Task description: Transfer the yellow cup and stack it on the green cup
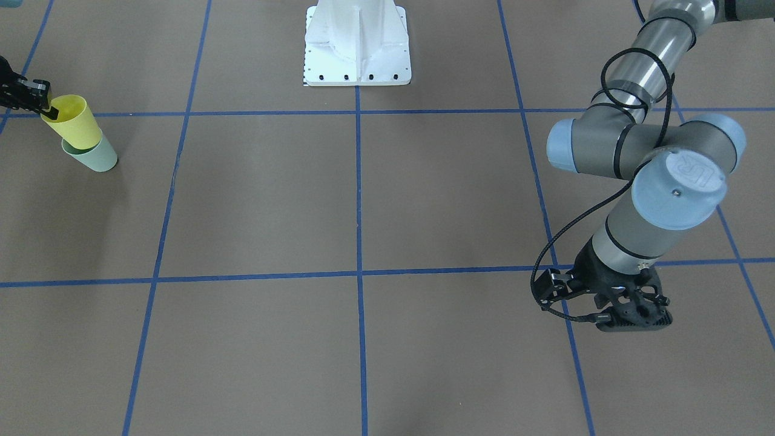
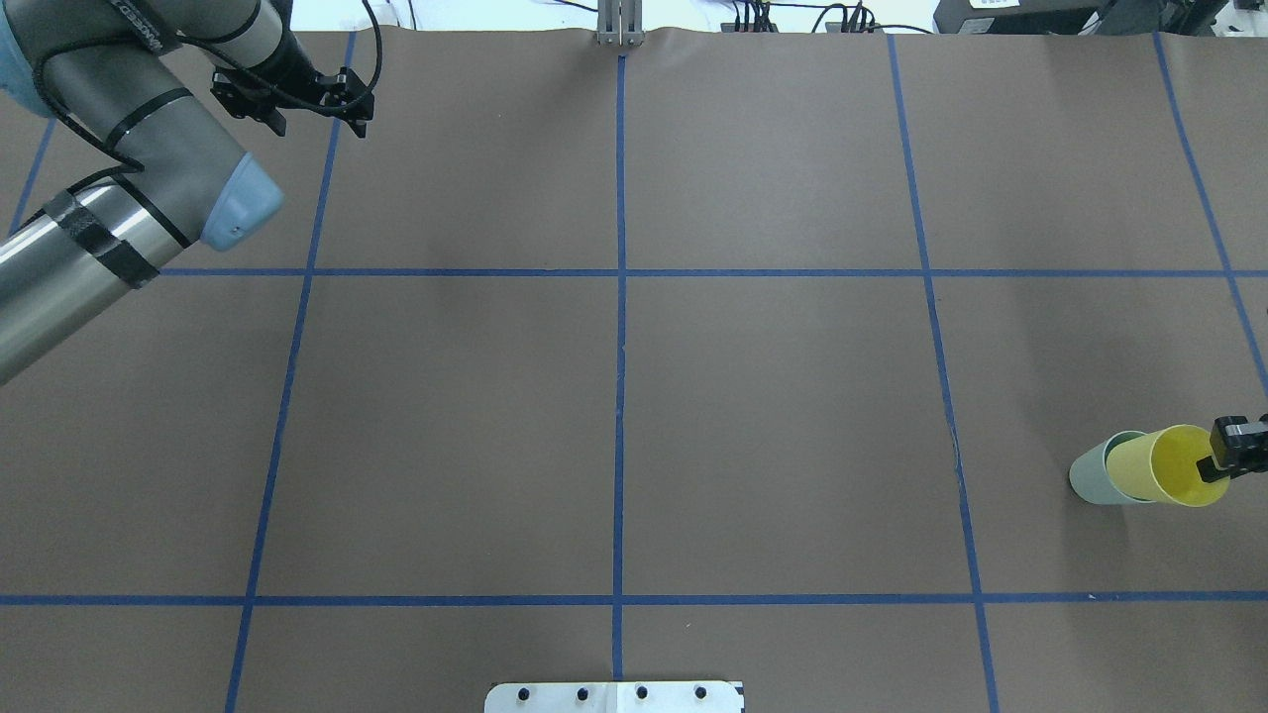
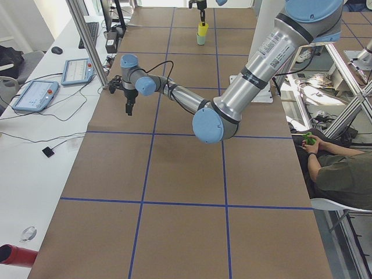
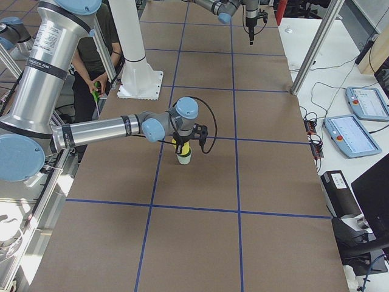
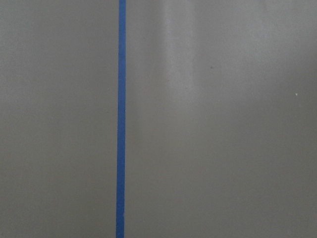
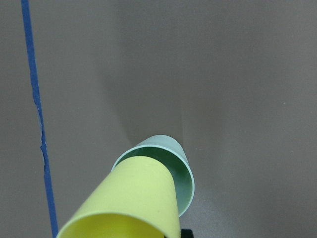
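Right tool [image 1: 49, 111] pinching yellow cup [image 1: 72, 124] rim, base in green cup [image 1: 97, 158]; left tool [image 1: 634, 320] state unclear.

The yellow cup [image 1: 72, 124] is coloured bright yellow, the green cup [image 1: 100, 158] pale mint. The counter [image 1: 266, 200] is covered in brown and crossed by blue lines [image 1: 358, 181].

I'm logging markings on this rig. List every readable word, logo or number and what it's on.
"UR": on the left arm's blue joint cap.
Lettering on the left arm, overhead view: cut off, too blurred to read.
Label on the right arm's tube: too small to read.
Yellow cup, green cup: no text.
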Available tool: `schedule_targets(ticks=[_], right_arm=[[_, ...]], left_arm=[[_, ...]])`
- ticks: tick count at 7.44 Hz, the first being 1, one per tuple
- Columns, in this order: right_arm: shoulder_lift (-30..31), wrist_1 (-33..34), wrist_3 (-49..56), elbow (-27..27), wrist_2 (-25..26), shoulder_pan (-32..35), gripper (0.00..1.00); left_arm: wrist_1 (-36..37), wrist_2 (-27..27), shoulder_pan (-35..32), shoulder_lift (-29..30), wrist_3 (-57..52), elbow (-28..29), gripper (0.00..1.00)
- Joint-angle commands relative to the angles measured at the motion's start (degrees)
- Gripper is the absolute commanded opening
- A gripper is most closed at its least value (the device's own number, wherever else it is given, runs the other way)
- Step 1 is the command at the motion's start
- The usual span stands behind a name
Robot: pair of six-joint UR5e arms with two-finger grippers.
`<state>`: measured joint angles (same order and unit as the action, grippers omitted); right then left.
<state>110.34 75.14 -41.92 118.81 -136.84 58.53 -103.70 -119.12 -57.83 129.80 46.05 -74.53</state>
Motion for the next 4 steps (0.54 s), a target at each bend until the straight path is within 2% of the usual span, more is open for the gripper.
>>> schedule_targets(ticks=[1, 3, 4], right_arm=[[0.49, 0.01, 0.09, -0.25, -0.27, 0.18, 0.00], [0.58, 0.01, 0.26, -0.51, -0.27, 0.01, 0.00], [0.23, 0.10, 0.26, -0.86, -0.96, -0.17, 0.23]], left_arm=[[-0.01, -0.06, 0.00, 0.37, 0.44, 0.00, 0.99], [-0.01, -0.06, 0.08, 0.54, 0.71, -0.26, 0.99], [-0.01, -0.06, 0.08, 0.55, 0.71, -0.44, 0.99]])
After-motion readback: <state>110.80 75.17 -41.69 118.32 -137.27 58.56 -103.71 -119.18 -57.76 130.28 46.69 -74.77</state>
